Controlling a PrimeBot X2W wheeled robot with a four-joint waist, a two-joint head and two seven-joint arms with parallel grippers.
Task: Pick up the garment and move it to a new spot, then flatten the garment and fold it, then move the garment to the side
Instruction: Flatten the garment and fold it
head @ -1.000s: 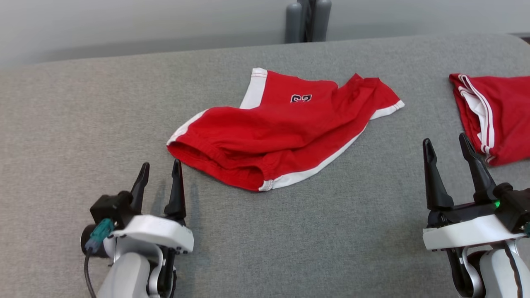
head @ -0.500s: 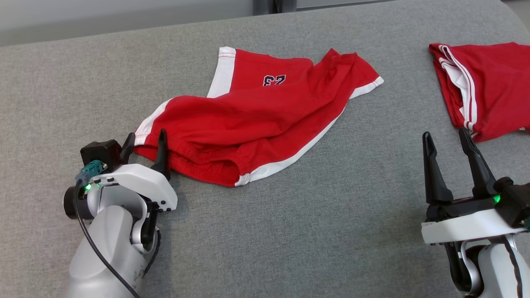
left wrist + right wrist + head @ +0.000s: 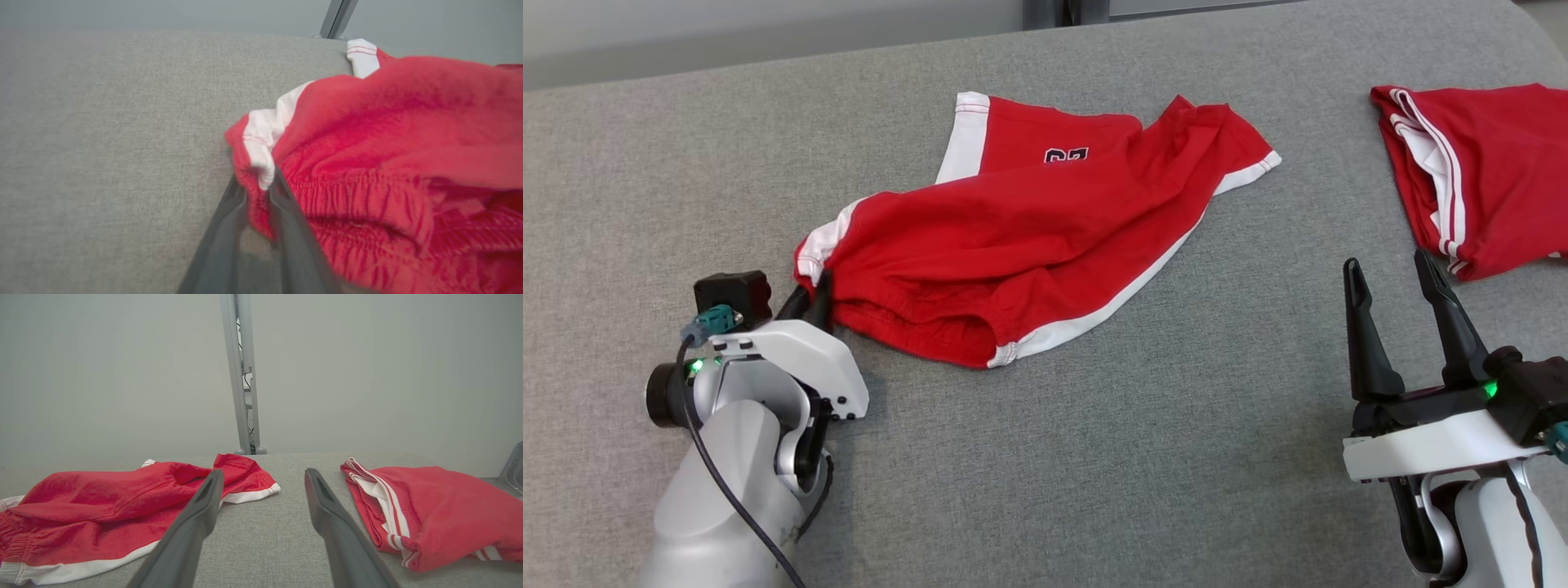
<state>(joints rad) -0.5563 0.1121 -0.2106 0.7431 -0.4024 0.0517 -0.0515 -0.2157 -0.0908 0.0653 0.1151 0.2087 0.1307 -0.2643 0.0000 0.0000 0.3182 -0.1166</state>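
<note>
The garment (image 3: 1029, 237), a pair of red shorts with white side stripes and a dark number print, lies crumpled in the middle of the grey surface. My left gripper (image 3: 810, 300) is shut on the near-left corner of its waistband. In the left wrist view the dark fingers (image 3: 286, 212) pinch the red and white hem of the garment (image 3: 388, 171), which bunches up around them. My right gripper (image 3: 1392, 282) stands open and empty at the lower right, apart from the garment (image 3: 122, 510), with its fingers (image 3: 196, 522) spread wide.
A second red garment with white stripes (image 3: 1478, 171) lies folded at the far right and also appears in the right wrist view as a red pile (image 3: 429, 506). The grey cloth surface (image 3: 1135, 457) stretches in front. A metal post (image 3: 243, 375) rises behind the far edge.
The head camera dropped and shifted at first. My left gripper reached the waistband corner and closed on it, pulling the cloth into a small bunch. The right gripper stayed open and barely moved.
</note>
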